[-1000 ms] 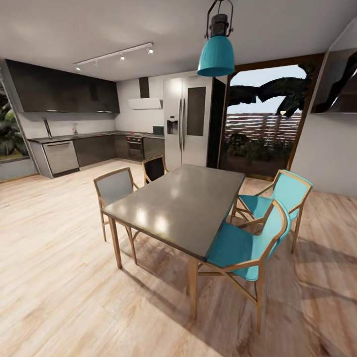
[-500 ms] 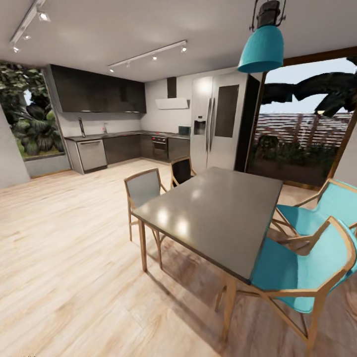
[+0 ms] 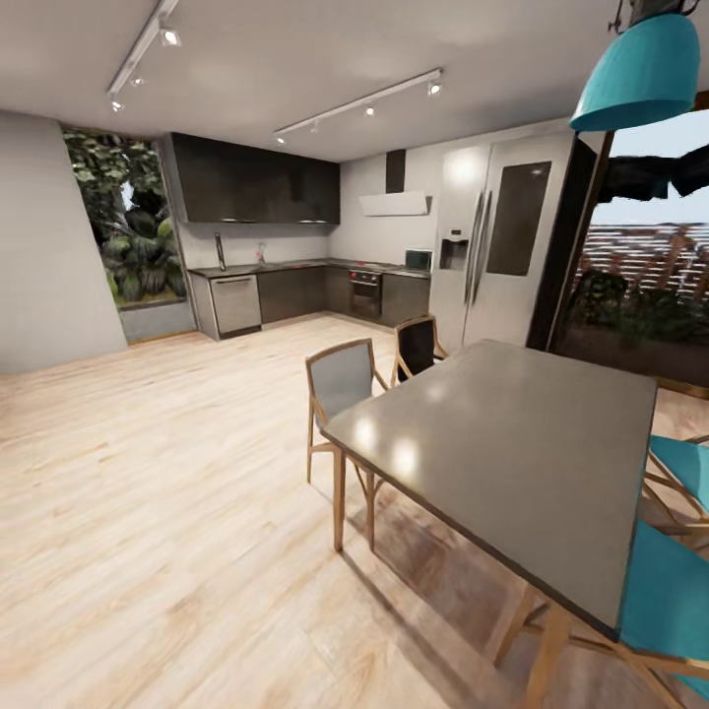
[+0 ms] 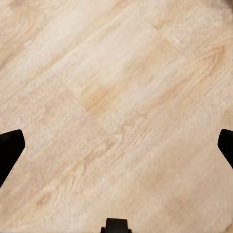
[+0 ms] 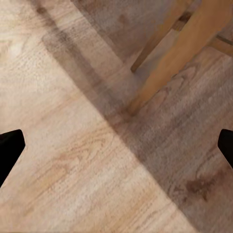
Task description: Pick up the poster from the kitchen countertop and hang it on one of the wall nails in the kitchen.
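The kitchen countertop (image 3: 288,265) runs along the far walls, grey over dark cabinet fronts, with a chrome tap (image 3: 219,252) near its left end. At this distance I cannot make out the poster on it, and the wall nails are too small to find. My left gripper (image 4: 116,145) hangs over bare plank floor, its dark fingertips (image 4: 9,148) wide apart, open and holding nothing. My right gripper (image 5: 116,145) is open too, above the floor beside a wooden leg (image 5: 167,68).
A grey dining table (image 3: 512,443) stands close at the right, with a grey chair (image 3: 341,379), a dark chair (image 3: 418,345) and teal chairs (image 3: 677,591) around it. A teal pendant lamp (image 3: 645,74) hangs above. Open plank floor (image 3: 148,463) stretches left toward the kitchen and garden window (image 3: 128,226).
The whole head picture has shifted right, so the camera has turned left; the kitchen now sits nearer the middle and a light-grey wall has come in at the left.
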